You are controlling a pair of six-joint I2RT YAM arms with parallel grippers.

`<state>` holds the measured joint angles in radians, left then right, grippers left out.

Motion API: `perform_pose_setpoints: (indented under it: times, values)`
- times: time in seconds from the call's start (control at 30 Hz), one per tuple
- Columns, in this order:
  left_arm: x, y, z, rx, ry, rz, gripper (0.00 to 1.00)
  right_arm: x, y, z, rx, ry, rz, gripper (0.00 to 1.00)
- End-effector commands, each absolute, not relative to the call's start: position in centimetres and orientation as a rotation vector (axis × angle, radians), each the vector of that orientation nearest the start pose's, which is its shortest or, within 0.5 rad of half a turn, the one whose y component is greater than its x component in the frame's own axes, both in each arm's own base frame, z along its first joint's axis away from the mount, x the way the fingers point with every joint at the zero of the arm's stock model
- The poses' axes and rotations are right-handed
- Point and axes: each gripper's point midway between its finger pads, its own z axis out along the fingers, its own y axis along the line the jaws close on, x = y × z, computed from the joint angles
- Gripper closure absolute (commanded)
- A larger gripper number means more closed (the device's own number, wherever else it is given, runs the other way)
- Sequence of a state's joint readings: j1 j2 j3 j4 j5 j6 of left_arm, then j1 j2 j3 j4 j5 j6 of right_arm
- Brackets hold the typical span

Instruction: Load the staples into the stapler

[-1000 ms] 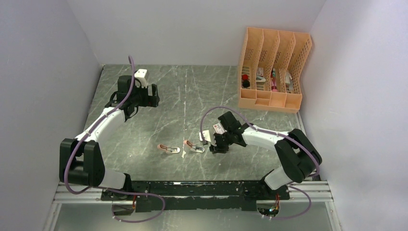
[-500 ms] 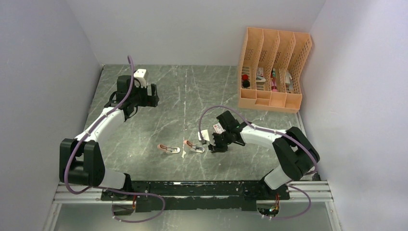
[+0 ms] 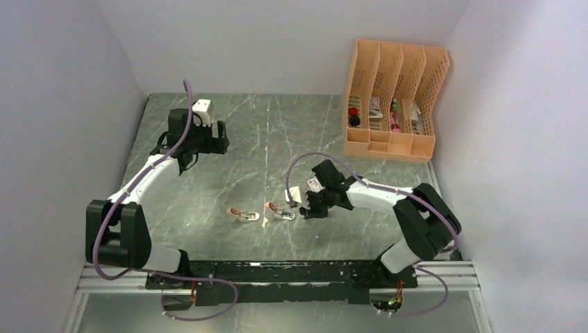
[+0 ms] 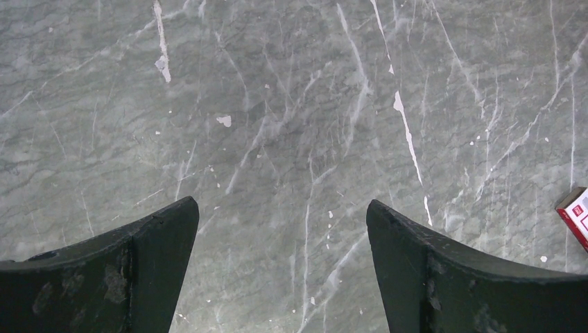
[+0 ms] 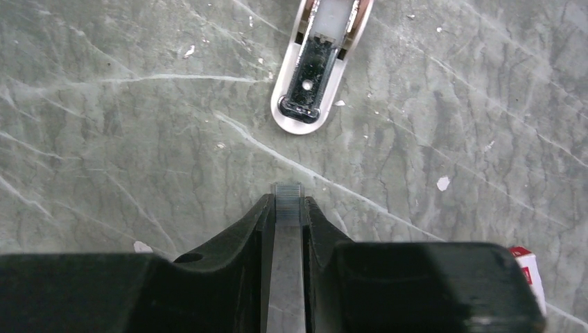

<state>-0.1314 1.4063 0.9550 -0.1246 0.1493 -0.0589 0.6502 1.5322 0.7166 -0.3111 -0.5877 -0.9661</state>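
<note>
1 thin silvery staple strip [image 5: 288, 189], ridged, pinched in right gripper [image 5: 287, 203].

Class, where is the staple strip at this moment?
Right wrist view: the staple strip lies between the jaws of the right gripper, low centre, just short of the stapler.

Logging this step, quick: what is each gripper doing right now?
Left gripper: open, holding nothing.
Right gripper: closed on a staple strip.

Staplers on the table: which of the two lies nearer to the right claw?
The right-hand stapler, just beside the right claw; the other stapler lies farther left.
</note>
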Motion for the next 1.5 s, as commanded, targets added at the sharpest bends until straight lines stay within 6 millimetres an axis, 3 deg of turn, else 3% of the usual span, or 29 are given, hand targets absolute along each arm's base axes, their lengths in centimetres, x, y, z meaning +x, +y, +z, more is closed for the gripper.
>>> perform_pose_setpoints:
  times: [0.0, 0.37, 0.57, 0.83, 1.03, 1.47]
  values:
    - [41.1, -8.4, 17.3, 0.177, 2.084, -0.298, 0.05, 20.3, 22.9, 0.9, -1.964, 1.654, 0.591, 0.79]
    - [41.1, -8.5, 17.2, 0.176, 2.086, -0.305, 0.05, 21.6, 23.9, 3.3, -1.897, 1.644, 0.571, 0.81]
    - [41.1, -8.6, 17.2, 0.175, 2.087, -0.313, 0.05, 22.7, 24.9, 5.3, -1.770, 1.719, 0.588, 0.81]
    - [41.1, -8.6, 17.2, 0.175, 2.088, -0.318, 0.05, 22.0, 26.1, 6.4, -1.697, 1.766, 0.626, 0.82]
    - [41.2, -8.5, 17.1, 0.172, 2.090, -0.314, 0.05, 21.7, 27.3, 6.3, -1.598, 1.876, 0.577, 0.82]
    - [41.1, -8.6, 17.2, 0.174, 2.086, -0.323, 0.05, 21.2, 29.8, 5.7, -1.527, 1.905, 0.480, 0.82]
